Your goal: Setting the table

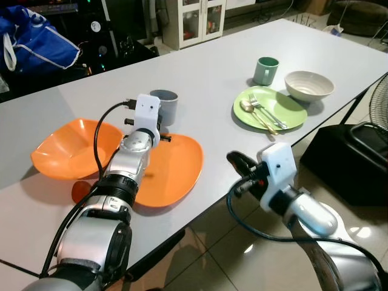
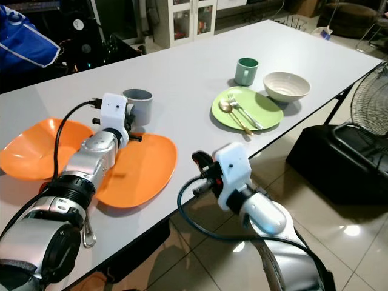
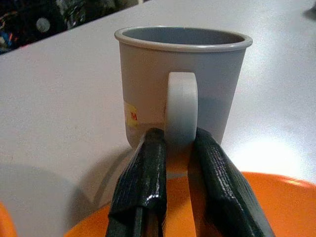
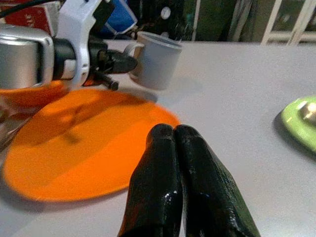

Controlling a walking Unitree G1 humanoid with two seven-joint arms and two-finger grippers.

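A grey mug [image 1: 167, 104] stands on the white table [image 1: 212, 66] just behind an orange plate [image 1: 176, 167]. My left gripper [image 3: 178, 140] reaches over that plate and is shut on the mug's handle [image 3: 181, 106], one black finger on each side of it. An orange bowl [image 1: 63, 148] lies to the plate's left. My right gripper [image 4: 174, 131] hovers at the table's front edge near the orange plate, fingers pressed together with nothing held. Farther right is a set place: a green plate [image 1: 288, 115] carrying a fork and spoon [image 1: 260, 109], a green mug [image 1: 265, 70] and a white bowl [image 1: 309, 85].
A black case [image 1: 348, 157] and a fan [image 1: 379, 100] stand on the tiled floor right of the table. A blue bag [image 1: 36, 36] and dark equipment sit beyond the far left edge, with a white cabinet [image 1: 194, 21] behind.
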